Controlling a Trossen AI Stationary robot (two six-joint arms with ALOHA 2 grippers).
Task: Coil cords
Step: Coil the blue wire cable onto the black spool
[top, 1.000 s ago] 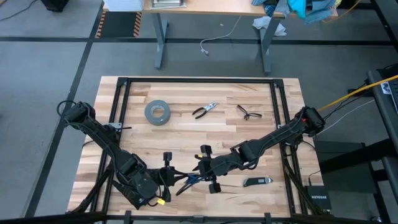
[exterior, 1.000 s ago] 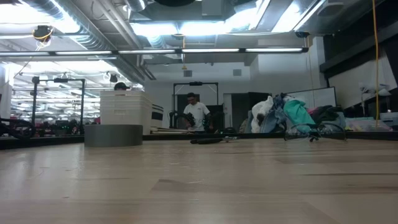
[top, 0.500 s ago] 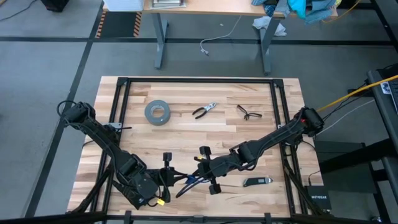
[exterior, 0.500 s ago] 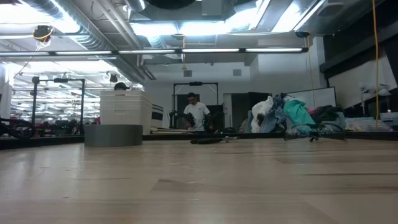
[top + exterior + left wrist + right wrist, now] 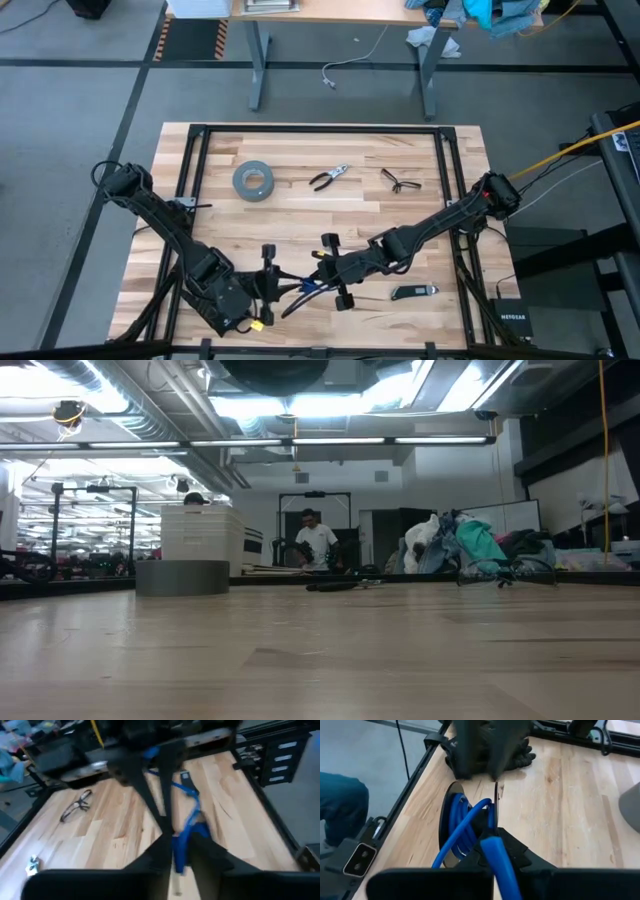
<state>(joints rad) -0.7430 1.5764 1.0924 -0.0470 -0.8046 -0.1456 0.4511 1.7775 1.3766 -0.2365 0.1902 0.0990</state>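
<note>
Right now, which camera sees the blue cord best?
The right wrist view: the cords fill the picture, their blue loops bunched right in front of the right gripper, which is shut on a strand. The left wrist view shows a blurry blue strand. The high view shows a small tangle between the arms. The low view shows none.

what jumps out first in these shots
The two grippers meet at the table's near edge: the right gripper is shut on the blue cords, which also run between the left gripper's fingers. Farther back lie the grey tape roll, pliers and glasses.
</note>
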